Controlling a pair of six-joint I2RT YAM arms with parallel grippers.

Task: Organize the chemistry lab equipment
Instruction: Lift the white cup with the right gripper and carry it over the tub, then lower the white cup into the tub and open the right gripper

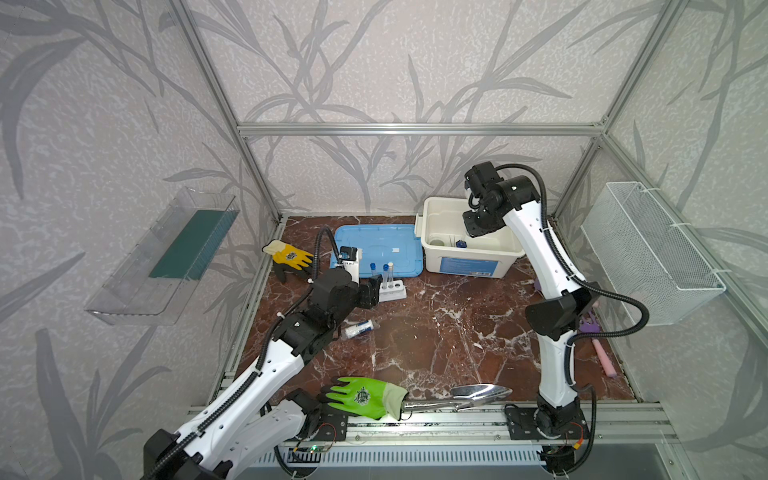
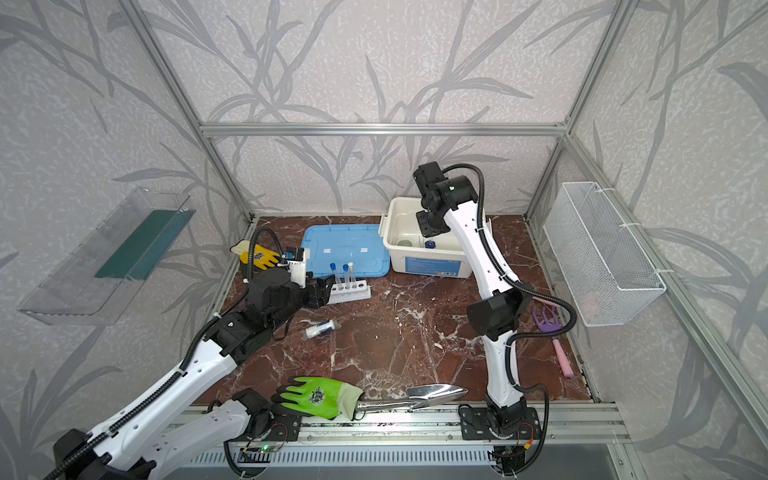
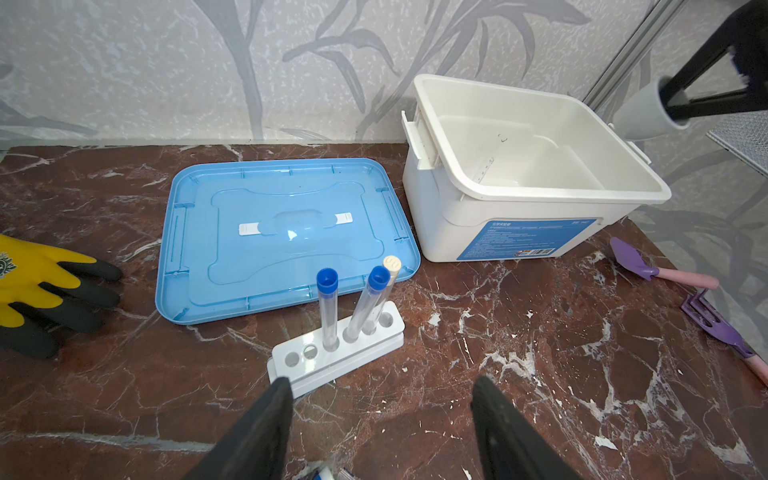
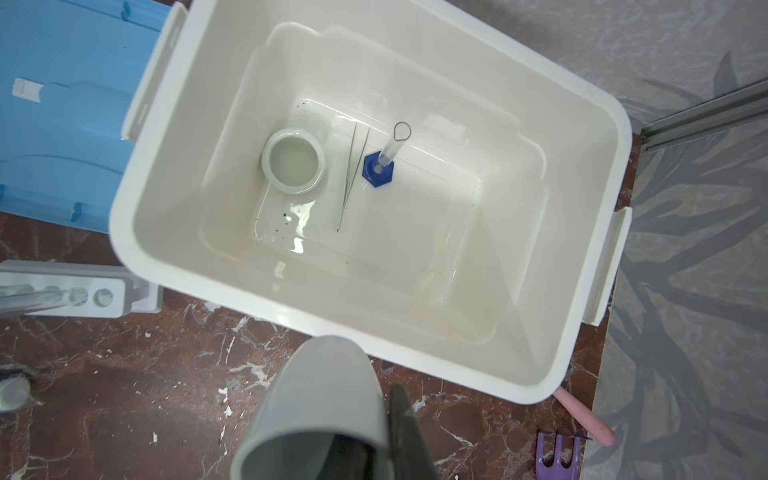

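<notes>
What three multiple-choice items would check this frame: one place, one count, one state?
1. Where do the tweezers lie?
A) on the blue lid
B) inside the white bin
C) in the wire basket

2. How many test tubes stand in the rack?
A) one
B) six
C) three

3. What is the right gripper doing?
A) shut on the grey cup
B) open, empty
C) shut on a glove

Key:
1 B, the right wrist view shows them on the bin floor beside the small bowl.
2 C, two blue caps and one white cap rise from it.
3 A, its fingers pinch the cup's wall.
</notes>
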